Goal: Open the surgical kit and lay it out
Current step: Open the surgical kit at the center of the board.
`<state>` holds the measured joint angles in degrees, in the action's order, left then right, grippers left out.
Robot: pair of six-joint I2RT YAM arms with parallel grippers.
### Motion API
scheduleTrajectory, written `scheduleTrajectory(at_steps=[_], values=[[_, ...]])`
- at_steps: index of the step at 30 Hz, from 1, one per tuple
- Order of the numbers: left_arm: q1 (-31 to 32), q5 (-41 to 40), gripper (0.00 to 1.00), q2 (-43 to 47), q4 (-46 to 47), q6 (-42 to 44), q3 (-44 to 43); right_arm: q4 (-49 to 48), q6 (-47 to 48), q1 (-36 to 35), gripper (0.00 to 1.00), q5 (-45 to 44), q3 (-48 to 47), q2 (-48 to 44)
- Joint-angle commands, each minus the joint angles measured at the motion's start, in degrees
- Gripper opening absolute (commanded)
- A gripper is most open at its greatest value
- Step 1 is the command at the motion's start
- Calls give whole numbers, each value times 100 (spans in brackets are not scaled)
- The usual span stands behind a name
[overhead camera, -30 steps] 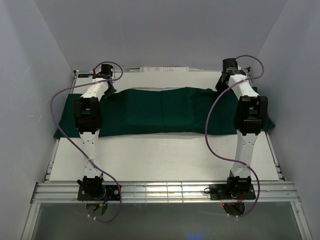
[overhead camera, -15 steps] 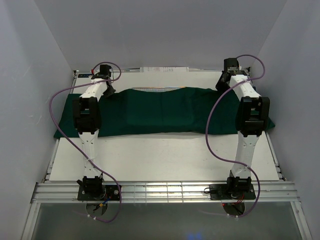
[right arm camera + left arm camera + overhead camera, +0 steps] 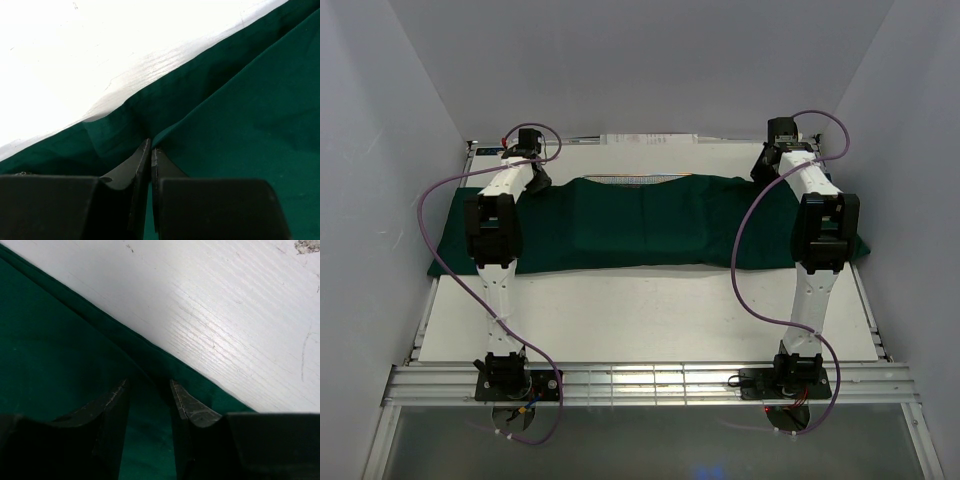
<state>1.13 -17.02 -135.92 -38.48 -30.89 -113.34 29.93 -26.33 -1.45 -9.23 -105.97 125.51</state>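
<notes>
Left arm [image 3: 498,230], right arm [image 3: 815,240]: reached forward from near-edge bases, wrists dipped low.
Green cloth [image 3: 640,225]: lay spread across the far half of the table [image 3: 650,310].
Left gripper [image 3: 148,385]: jaws parted above the cloth's far hem.
Right gripper [image 3: 151,145]: pinched closed, seemingly on a fold.

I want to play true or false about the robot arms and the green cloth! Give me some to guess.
1. The green cloth lies on a white table. True.
2. The left gripper is squeezed shut. False: its fingers stand apart over the cloth's edge.
3. The right gripper is shut, pinching a fold of the cloth. True.
4. Scissors lie on top of the cloth. False: no tools show on it, only cloth.
</notes>
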Motion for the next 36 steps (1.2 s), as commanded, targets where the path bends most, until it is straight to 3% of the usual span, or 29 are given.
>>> scheduleTrajectory(at_steps=[1, 7, 11, 16, 20, 36], values=[[-25, 58, 48, 303, 95, 5, -83, -163, 93, 31, 8, 44, 7, -150], [-25, 111, 49, 259, 86, 48, -66, -163, 101, 31, 8, 36, 15, -159], [-25, 111, 60, 224, 78, 110, -39, -181, 101, 22, 8, 45, 59, -176], [-25, 49, 60, 215, 16, 198, -65, -190, 101, 31, 8, 36, 94, -185], [-25, -65, 52, 171, -133, 268, -144, -198, 101, 31, 8, 45, 121, -194], [-25, -179, 1, 136, -309, 435, -338, -242, 137, 22, 8, 45, 200, -299]])
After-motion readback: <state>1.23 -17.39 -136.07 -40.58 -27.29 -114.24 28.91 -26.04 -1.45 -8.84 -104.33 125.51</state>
